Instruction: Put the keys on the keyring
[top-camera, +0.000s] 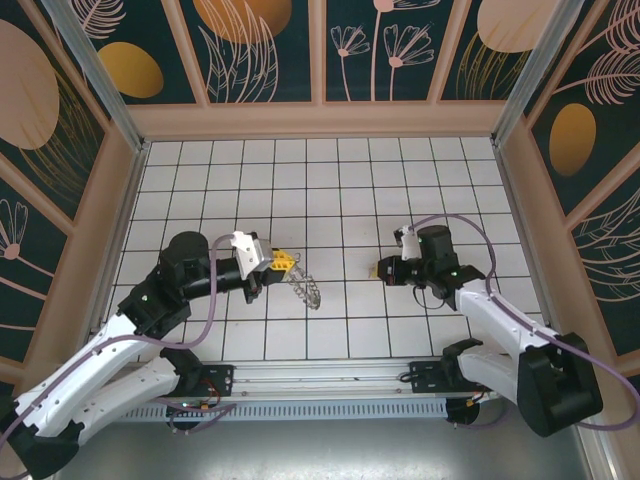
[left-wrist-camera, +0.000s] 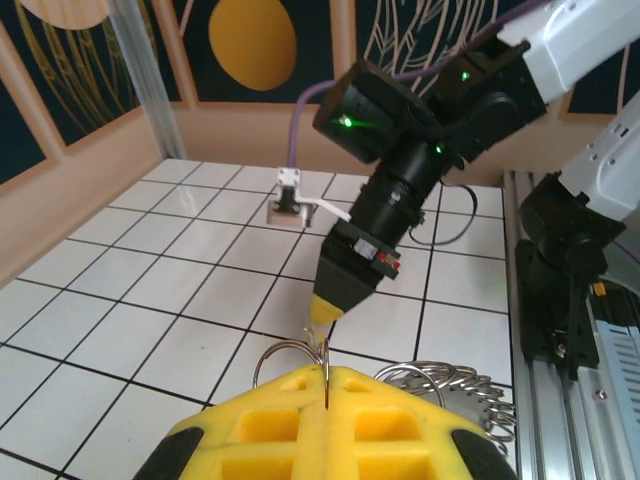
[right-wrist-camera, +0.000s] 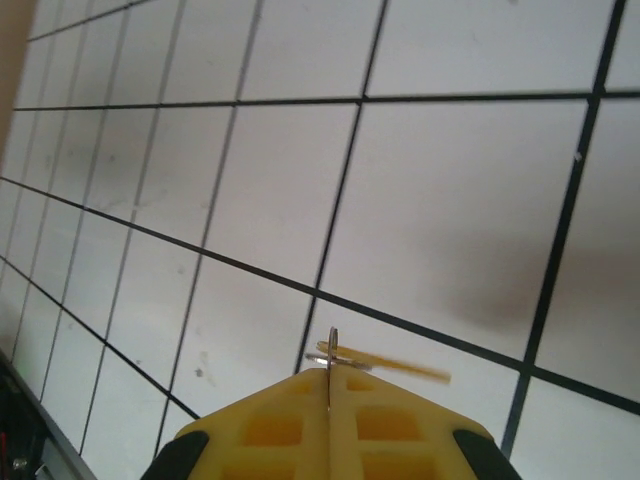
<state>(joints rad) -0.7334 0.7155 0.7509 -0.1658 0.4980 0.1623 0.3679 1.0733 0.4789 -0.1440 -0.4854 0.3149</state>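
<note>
Both yellow jaws tight: left on scalloped grey keyring (left-wrist-camera: 452, 384), right on flat brass key (right-wrist-camera: 388, 364).

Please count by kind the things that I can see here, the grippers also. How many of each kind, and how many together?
keyring, grey metal: 1
key, tan: 1
Grippers: 2, the left gripper and the right gripper
Total: 4
</note>
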